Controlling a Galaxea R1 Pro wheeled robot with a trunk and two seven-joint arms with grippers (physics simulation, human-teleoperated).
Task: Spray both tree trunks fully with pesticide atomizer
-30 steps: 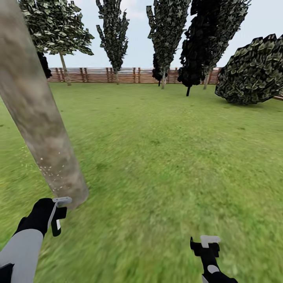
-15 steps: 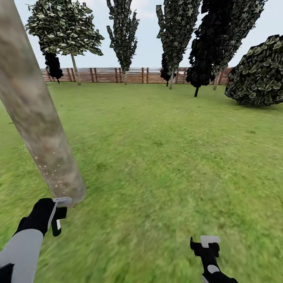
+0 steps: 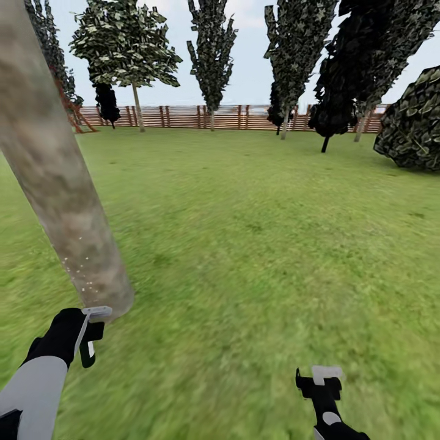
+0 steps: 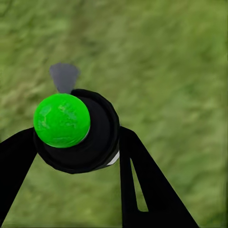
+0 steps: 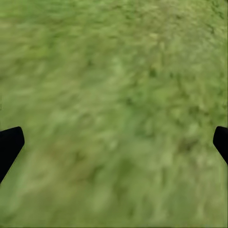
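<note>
Grass everywhere, basically: a big green lawn (image 3: 256, 244) running out to a brown slatted fence (image 3: 183, 116) with dark leafy trees along it. Right in front of the left claw (image 3: 91, 333) stands the thick grey-tan tree trunk (image 3: 55, 177), its base just ahead of the fingertips. You can spot a few tiny white specks of pesticide (image 3: 82, 272) on the lower trunk, just above that claw.

From the left wrist camera the left claw is clamped on the pesticide atomizer (image 4: 76, 130), a black body with a bright green cap, nozzle poking out over the grass. The right claw (image 5: 114, 142) is spread wide with nothing in it, hanging low over the lawn, well off to the side of the trunk.

My take: only the bottom bit looks dusted so far, so I'd tilt the nozzle up and sweep slowly higher, staying close so the spray lands on bark rather than grass.
</note>
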